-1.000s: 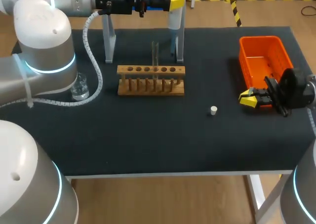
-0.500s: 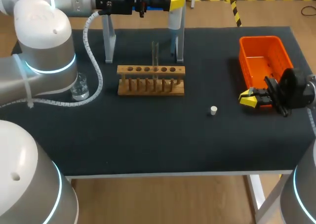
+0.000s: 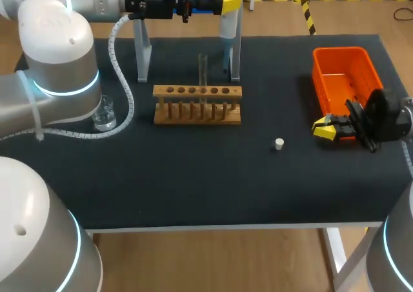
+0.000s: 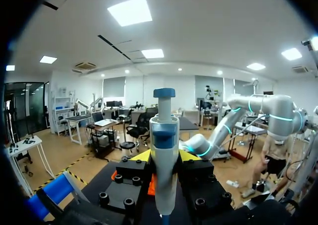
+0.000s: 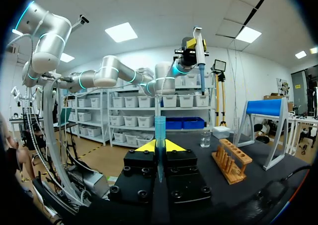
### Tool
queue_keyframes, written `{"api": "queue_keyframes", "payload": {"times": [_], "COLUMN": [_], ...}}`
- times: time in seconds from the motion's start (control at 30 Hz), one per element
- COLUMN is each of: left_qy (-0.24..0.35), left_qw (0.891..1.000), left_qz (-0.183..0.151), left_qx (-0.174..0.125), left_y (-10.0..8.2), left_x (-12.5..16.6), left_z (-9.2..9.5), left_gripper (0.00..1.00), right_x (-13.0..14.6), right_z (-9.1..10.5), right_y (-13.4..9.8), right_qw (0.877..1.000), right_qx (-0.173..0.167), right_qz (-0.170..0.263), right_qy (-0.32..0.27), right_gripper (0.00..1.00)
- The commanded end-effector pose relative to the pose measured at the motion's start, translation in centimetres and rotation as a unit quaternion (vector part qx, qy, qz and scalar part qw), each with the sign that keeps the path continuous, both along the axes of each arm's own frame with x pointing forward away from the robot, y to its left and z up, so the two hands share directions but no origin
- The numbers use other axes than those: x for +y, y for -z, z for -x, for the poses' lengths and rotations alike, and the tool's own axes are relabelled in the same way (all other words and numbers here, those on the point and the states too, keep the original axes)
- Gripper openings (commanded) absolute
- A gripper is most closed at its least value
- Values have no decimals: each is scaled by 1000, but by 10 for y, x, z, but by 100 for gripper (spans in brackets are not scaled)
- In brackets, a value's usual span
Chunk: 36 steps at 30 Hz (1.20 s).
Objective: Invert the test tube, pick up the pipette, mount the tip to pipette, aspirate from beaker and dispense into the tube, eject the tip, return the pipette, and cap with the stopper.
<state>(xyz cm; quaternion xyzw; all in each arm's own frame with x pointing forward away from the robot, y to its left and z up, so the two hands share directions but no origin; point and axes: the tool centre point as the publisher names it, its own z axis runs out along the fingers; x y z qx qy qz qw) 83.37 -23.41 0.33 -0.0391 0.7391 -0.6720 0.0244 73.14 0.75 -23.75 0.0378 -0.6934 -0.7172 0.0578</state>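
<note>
My left gripper (image 3: 227,2) hangs high over the table's back edge, shut on the white and blue pipette (image 3: 230,22). In the left wrist view the pipette (image 4: 164,160) stands upright between the yellow fingertips (image 4: 140,156). My right gripper (image 3: 324,127) hangs above the table beside the orange bin, shut on a translucent blue pipette tip (image 5: 159,131) that points up between its fingers. A test tube (image 3: 202,71) stands in the wooden rack (image 3: 197,105). The glass beaker (image 3: 104,115) sits at the left, under my left arm. The white stopper (image 3: 279,144) lies on the mat right of the rack.
An orange bin (image 3: 344,79) stands at the right back, just behind my right gripper. The pipette stand's white legs (image 3: 142,53) rise behind the rack. A cable hose (image 3: 126,86) loops from my left arm toward the beaker.
</note>
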Motion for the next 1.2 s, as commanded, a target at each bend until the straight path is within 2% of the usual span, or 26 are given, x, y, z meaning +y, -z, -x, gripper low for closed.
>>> {"api": "queue_keyframes", "payload": {"times": [0.03, 0.57, 1.2], "left_qy": [-1, -1, -50], "left_qw": [1000, 1000, 999], "left_qz": [2, 2, 2], "left_qx": [-1, -1, -1], "left_y": [1, 1, 3], "left_x": [-1, -1, 6], "left_z": [0, 0, 2], "left_gripper": [0, 0, 0], "right_x": [-1, -1, -1], "right_z": [1, 1, 1], "right_y": [0, 0, 0], "right_qw": [1000, 1000, 1000], "right_qx": [0, 0, 0], "right_qz": [1, 1, 1], "right_qy": [1, 1, 1], "right_gripper": [0, 0, 0]}}
